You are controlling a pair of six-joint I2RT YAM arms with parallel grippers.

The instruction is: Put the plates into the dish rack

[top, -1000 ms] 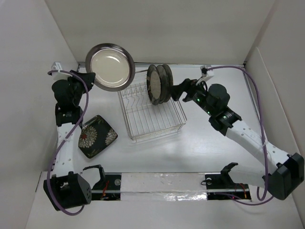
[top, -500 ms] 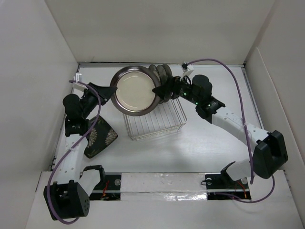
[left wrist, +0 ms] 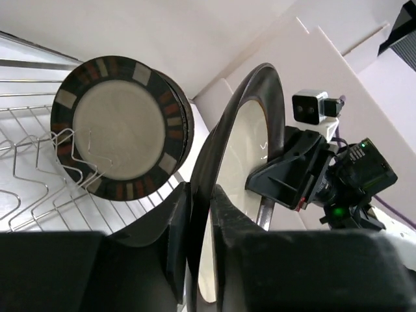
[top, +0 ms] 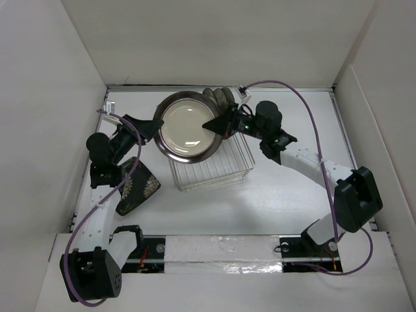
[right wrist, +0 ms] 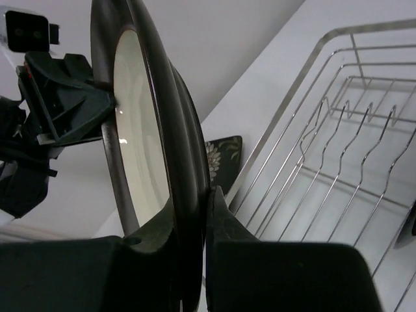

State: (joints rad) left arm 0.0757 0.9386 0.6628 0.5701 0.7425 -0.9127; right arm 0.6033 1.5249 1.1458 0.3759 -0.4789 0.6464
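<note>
A: what step rn?
B: handoff, upper centre: plate (top: 188, 127) over dish rack (top: 208, 170), left gripper (top: 155, 127) + right gripper (top: 214, 123) both pinching its rim. Next imo: one releases, other slots it in upright.

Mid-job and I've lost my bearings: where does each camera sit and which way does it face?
Top external: overhead behind the bases, looking down on both arms, dish rack, round plate.
Left wrist: along left gripper towards chequered plate, right gripper.
Right wrist: along right gripper towards left gripper, floral plate.
Shared: all show the round plate.
</note>
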